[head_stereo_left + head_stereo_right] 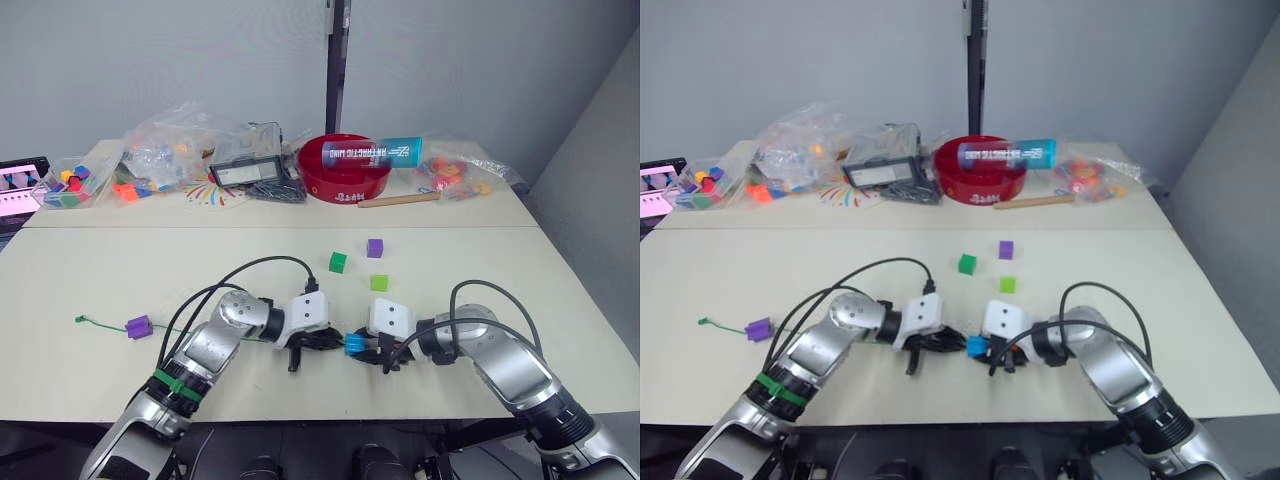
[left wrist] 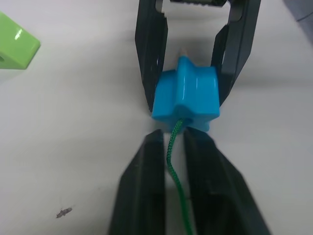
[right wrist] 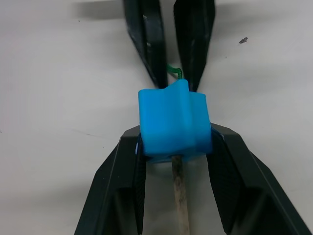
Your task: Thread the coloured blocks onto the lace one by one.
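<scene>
My right gripper (image 3: 173, 142) is shut on the blue block (image 3: 173, 122) just above the table, near its front edge (image 1: 354, 345). The green lace (image 2: 176, 171) enters the block's hole, and its pale stiff tip (image 3: 180, 196) sticks out the other side. My left gripper (image 2: 171, 139) is slightly open around the lace right behind the block. The lace trails left across the table through a purple block (image 1: 139, 326). Loose on the table behind the grippers lie a dark green block (image 1: 338, 262), a purple block (image 1: 374, 248) and a light green block (image 1: 379, 283).
At the back stand a red bowl (image 1: 345, 182) with a tube (image 1: 372, 153) across it, clear bags of mixed pieces (image 1: 160, 150), a black device (image 1: 245, 172), a wooden stick (image 1: 400, 200) and a screen (image 1: 20, 190). Black cables (image 1: 250, 270) loop over both wrists.
</scene>
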